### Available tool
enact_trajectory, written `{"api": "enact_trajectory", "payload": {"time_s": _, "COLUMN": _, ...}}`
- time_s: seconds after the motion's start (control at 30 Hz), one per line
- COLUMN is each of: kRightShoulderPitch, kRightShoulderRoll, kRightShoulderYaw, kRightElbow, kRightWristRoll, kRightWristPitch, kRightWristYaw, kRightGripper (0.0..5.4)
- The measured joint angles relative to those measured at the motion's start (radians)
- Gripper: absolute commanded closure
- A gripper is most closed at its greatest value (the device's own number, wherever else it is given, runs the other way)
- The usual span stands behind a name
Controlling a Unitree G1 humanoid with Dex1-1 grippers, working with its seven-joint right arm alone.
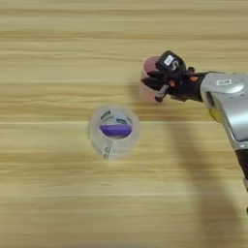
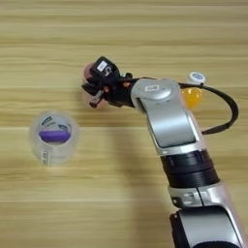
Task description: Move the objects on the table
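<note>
On the table there are four small objects: one pink cup, one roll of clear tape, one purple block inside the roll and one orange bottle. There is one arm, silver, with one gripper of black fingers.

The pink cup is in the far part of the table, a little right of the middle. It seems to stand upright, with its long axis vertical, but the gripper covers most of it, so this is not sure. The tape roll lies nearer and to the left of the cup, apart from it. Its axis is tilted toward the camera, so the round opening, with the purple block inside, faces up and forward. The bottle stands upright behind the forearm, with its white cap on top.

The gripper is at the cup and overlaps its right side. The fingers are shut, but whether they hold something thin cannot be told from these views.

The bottle shows only in the right eye view, together with the arm's black cable and the lower joints. The left eye view shows only the forearm and more table on the left.
</note>
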Motion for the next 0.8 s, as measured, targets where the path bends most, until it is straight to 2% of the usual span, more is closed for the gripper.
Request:
{"api": "enact_trajectory", "payload": {"time_s": 0.27, "kRightShoulderPitch": 0.1, "kRightShoulderRoll": -0.049, "kRightShoulderYaw": -0.063, "kRightElbow": -0.087, "kRightWristRoll": 0.054, "kRightWristPitch": 0.089, "kRightWristYaw": -0.006, "kRightGripper": 4.92}}
{"api": "enact_trajectory", "payload": {"time_s": 0.47, "kRightShoulderPitch": 0.156, "kRightShoulderRoll": -0.092, "kRightShoulderYaw": -0.067, "kRightElbow": -0.09, "kRightWristRoll": 0.059, "kRightWristPitch": 0.09, "kRightWristYaw": -0.006, "kRightGripper": 4.92}}
{"api": "enact_trajectory", "payload": {"time_s": 0.8, "kRightShoulderPitch": 0.175, "kRightShoulderRoll": -0.115, "kRightShoulderYaw": -0.061, "kRightElbow": -0.079, "kRightWristRoll": 0.059, "kRightWristPitch": 0.071, "kRightWristYaw": -0.008, "kRightGripper": 4.92}}
